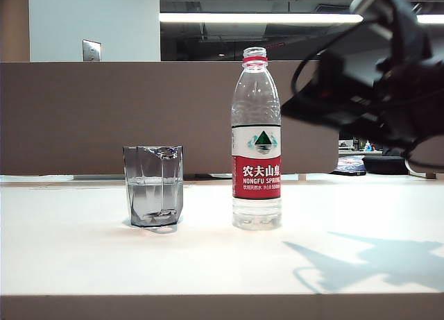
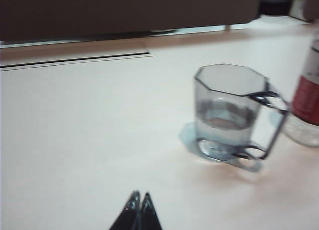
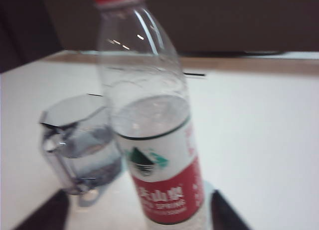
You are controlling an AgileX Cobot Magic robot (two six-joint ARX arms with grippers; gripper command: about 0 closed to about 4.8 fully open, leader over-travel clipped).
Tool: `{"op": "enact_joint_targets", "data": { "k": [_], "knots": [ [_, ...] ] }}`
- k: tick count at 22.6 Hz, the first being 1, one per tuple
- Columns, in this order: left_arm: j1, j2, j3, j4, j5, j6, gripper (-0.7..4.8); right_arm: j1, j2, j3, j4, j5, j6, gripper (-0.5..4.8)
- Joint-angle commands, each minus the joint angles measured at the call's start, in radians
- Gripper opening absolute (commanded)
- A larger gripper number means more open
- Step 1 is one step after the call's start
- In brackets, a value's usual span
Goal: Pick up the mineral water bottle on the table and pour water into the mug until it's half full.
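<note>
Exterior view: on the smooth white desk [image 1: 83, 230] a clear ribbed plastic mineral water bottle [image 1: 256, 139], uncapped with a red neck ring, reads "NONGFU SPRING" on its white-and-red label. Left of it, apart, stands the smoky faceted glass mug [image 1: 153, 186], about half full of water [image 1: 154, 198].

Left wrist view: the left pincer [image 2: 138, 210] hovers near the handled mug [image 2: 233, 113], tips together.

Right wrist view: the right pincer [image 3: 137, 210] stands apart, its fingers [image 3: 47, 212] flanking the bottle [image 3: 149, 115] without touching.

A brown partition [image 1: 104, 115] runs behind the desk, with a pale wall [image 1: 94, 21] bearing a metal switch plate [image 1: 91, 51] and a lit ceiling tube [image 1: 257, 18] above.
</note>
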State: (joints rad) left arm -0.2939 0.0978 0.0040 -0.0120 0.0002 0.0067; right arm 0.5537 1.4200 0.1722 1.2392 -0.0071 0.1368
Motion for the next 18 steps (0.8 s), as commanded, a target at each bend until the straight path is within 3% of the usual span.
{"op": "enact_joint_targets", "data": {
  "k": [1, 2, 3, 4, 11, 18],
  "knots": [
    [0.046, -0.016, 0.003, 0.009, 0.003, 0.0, -0.05, 0.003, -0.08, -0.036, 0.008, -0.068, 0.004, 2.2],
    [0.063, -0.023, 0.003, 0.009, 0.003, 0.0, -0.05, 0.003, -0.101, -0.046, 0.004, -0.085, 0.009, 1.42],
    [0.077, -0.031, 0.003, 0.006, 0.003, 0.0, -0.05, 0.003, -0.128, -0.057, -0.005, -0.101, 0.019, 0.3],
    [0.093, -0.04, 0.003, 0.006, 0.004, 0.0, -0.05, 0.003, -0.146, -0.063, -0.015, -0.115, 0.022, -0.12],
    [0.215, -0.098, 0.003, 0.006, 0.003, 0.0, -0.05, 0.003, -0.316, -0.068, -0.198, -0.13, 0.107, -0.03],
    [0.235, -0.097, 0.003, 0.002, 0.003, 0.0, -0.05, 0.003, -0.485, -0.068, -0.397, -0.124, 0.106, -0.03]
  ]
}}
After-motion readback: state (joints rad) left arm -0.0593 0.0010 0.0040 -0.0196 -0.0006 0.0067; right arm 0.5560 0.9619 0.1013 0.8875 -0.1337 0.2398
